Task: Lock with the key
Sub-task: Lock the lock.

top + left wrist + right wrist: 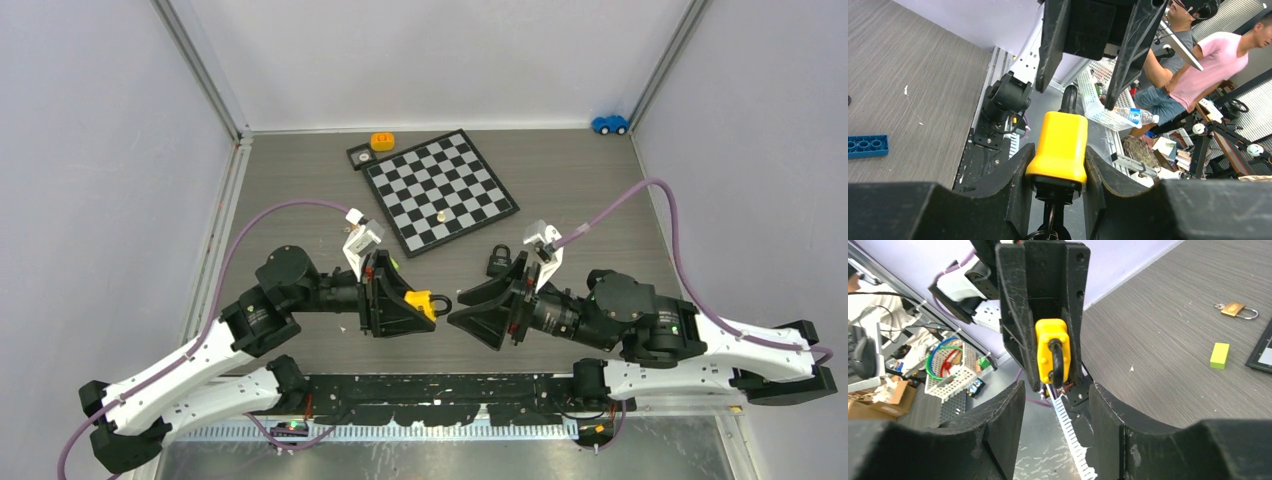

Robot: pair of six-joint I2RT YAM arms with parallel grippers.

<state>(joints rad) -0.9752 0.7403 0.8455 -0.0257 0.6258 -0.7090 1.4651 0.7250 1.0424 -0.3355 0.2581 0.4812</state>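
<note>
1. Key (1049, 222), as far as can be told: a thin dark stem with a ring, stuck into the black base of a yellow padlock (1060, 142), low between the left fingers; too shadowed to be sure.
2. Yellow padlock clamped by its sides in the left pincer (1058, 157), held clear of the counter (600, 200), black shackle pointing toward the right arm.
3. Right pincer (458, 308) half open, holding nothing, facing the shackle head-on, fingertips just short of it.
4. Just behind the right pincer, on the counter: a black padlock (500, 261), touching neither arm's fingers.
5. Farther back, mid-counter: a tilted chessboard (440, 190) with one small piece (440, 214) on it; an orange block (382, 141) near its far corner.
6. Blue toy car (609, 124) in the far right corner.
7. Clear in the wrist views only: blue brick (867, 146), brass padlock (1234, 309) and lime block (1219, 355), all flat on the counter, well apart from both pincers.
</note>
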